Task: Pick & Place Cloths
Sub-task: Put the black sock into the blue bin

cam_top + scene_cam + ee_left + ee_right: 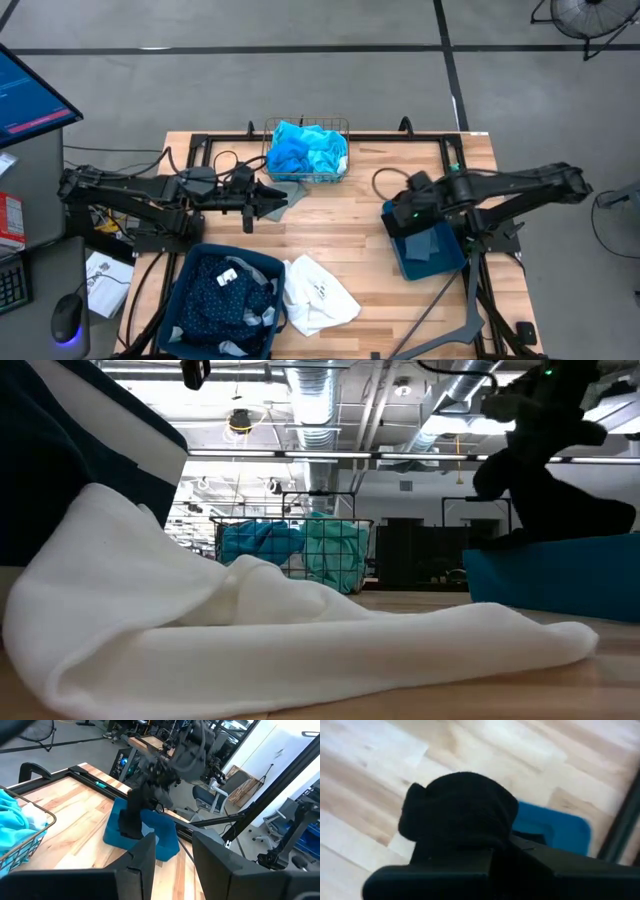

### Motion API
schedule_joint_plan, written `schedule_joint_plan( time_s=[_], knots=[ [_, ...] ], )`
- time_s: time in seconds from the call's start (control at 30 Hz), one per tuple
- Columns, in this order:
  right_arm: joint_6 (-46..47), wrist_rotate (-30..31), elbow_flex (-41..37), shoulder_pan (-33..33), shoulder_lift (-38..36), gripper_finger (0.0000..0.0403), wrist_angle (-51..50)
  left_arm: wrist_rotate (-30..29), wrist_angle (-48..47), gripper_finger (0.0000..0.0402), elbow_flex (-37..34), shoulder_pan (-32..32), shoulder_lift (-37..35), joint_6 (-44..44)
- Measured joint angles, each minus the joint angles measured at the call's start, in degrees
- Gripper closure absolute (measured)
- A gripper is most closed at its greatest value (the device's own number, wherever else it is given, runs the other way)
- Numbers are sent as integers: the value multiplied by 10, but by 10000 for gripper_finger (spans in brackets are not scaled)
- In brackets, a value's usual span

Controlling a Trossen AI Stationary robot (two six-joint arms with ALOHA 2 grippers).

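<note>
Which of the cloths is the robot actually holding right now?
The black cloth, pinched by the right gripper above the small blue bin; the others lie loose.

No text, brand, number or sign can be read anywhere. The white cloth (318,293) beside the bin (195,262) carries a small dark mark — too small to make out. A pale tag (229,277) lies on the dotted navy cloth (215,290) in that bin; nothing on it is legible. Left of the bin, off the table, the monitor (28,95) shows lines of writing and a red bar — unreadable — and the red-and-white box (9,221) below it has print that cannot be made out either.
</note>
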Motion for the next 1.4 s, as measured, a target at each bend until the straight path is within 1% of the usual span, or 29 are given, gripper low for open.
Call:
schedule_joint_plan(
  time_s=[0.1, 0.23, 0.3, 0.43, 0.67, 0.77, 0.87, 0.97, 1.03, 1.1, 1.2, 1.3, 1.4],
  knots=[
    [4, -8, -10, 21, 31, 403, 24, 0, 0, 289, 0, 0, 0, 0],
    [40, -27, -38, 45, 54, 403, 25, 0, 0, 289, 0, 0, 0, 0],
    [60, -39, -57, 58, 54, 403, 27, 0, 0, 289, 0, 0, 0, 0],
    [87, -49, -112, 81, 32, 403, 78, 0, 1, 289, -1, 0, 0, 0],
    [170, -76, -207, 72, 13, 403, 131, 0, 1, 289, -15, 0, 0, 0],
    [192, -84, -224, 66, 21, 397, 156, 0, 0, 289, -25, 0, 0, 0],
    [201, -84, -226, 60, 34, 381, 164, 0, 2, 289, -30, 0, 0, -1],
    [213, -96, -226, 49, 43, 353, 163, 0, 1, 289, -34, 0, 0, -4],
    [204, -110, -226, 43, 49, 327, 164, 0, 3, 289, -34, 0, 0, -5],
    [192, -129, -226, 37, 53, 295, 166, 0, 2, 289, -34, 0, 0, -5],
    [156, -163, -222, 28, 53, 235, 174, 0, 3, 289, -34, 0, 0, -4],
    [113, -191, -198, 23, 53, 175, 172, 1, 2, 289, -34, 0, 0, -4],
    [85, -195, -161, 22, 53, 138, 153, 1, 2, 289, -34, 0, 0, -2]
  ],
)
